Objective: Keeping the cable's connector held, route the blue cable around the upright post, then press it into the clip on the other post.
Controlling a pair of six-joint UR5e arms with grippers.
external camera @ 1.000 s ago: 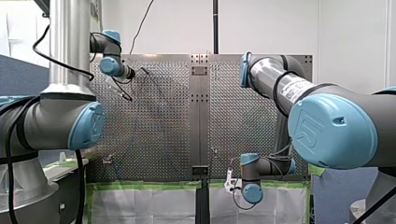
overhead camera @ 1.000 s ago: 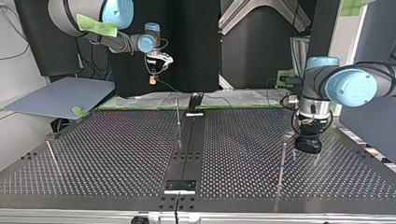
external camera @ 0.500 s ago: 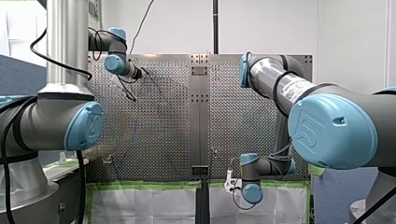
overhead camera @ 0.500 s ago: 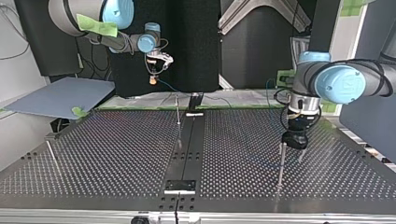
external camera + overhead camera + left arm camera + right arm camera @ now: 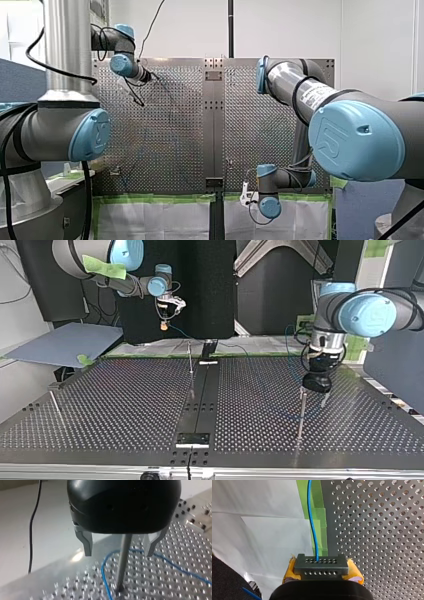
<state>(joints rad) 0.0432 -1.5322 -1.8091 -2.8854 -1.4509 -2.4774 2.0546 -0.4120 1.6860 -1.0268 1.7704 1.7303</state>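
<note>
While my right jaws grip the blue cable (image 5: 312, 517)'s connector (image 5: 321, 565), my left jaws gape wide about the post (image 5: 123, 562).

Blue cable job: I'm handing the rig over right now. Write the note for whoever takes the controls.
Right gripper: shut on the connector, yellow pads clamping it, just off the table's edge.
Left gripper: open, fingers straddling the upright post, gripping nothing.
Blue cable: runs from the connector and bends around the post's base.
Done: connector held; cable seems partly round the post.
Left: finish the wrap, then press the cable into the clip on the other post; no view shows it clipped.
</note>
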